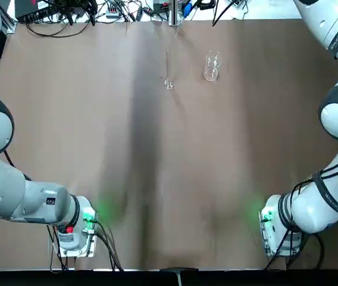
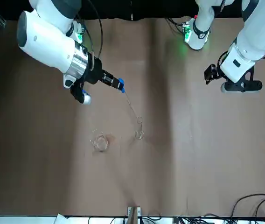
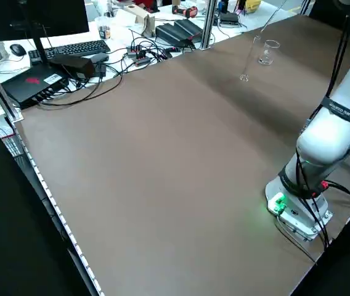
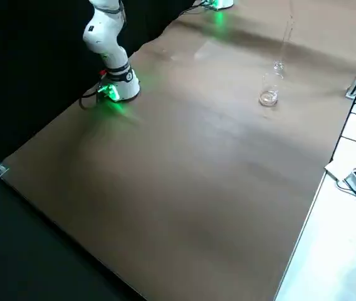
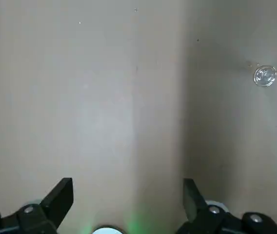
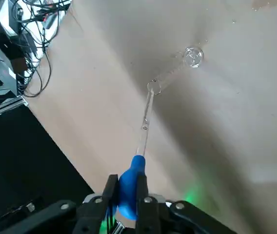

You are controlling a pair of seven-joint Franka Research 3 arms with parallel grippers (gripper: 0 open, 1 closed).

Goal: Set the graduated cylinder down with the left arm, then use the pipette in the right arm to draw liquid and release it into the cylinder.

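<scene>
Slim clear glass graduated cylinder [image 2: 139, 128] stands upright on the brown table [image 2: 123, 177], near the edge opposite the robot's bases, just beside a squat clear glass beaker [image 2: 100, 142]. Right arm's black-fingered gripper [image 6: 128, 189] grasps the blue rubber bulb of the clear pipette [image 6: 129, 187], held at a tilt, its tip at the cylinder's mouth. Left arm's black gripper [image 5: 128, 195], released and empty, hangs above the table, well apart from the glassware.
</scene>
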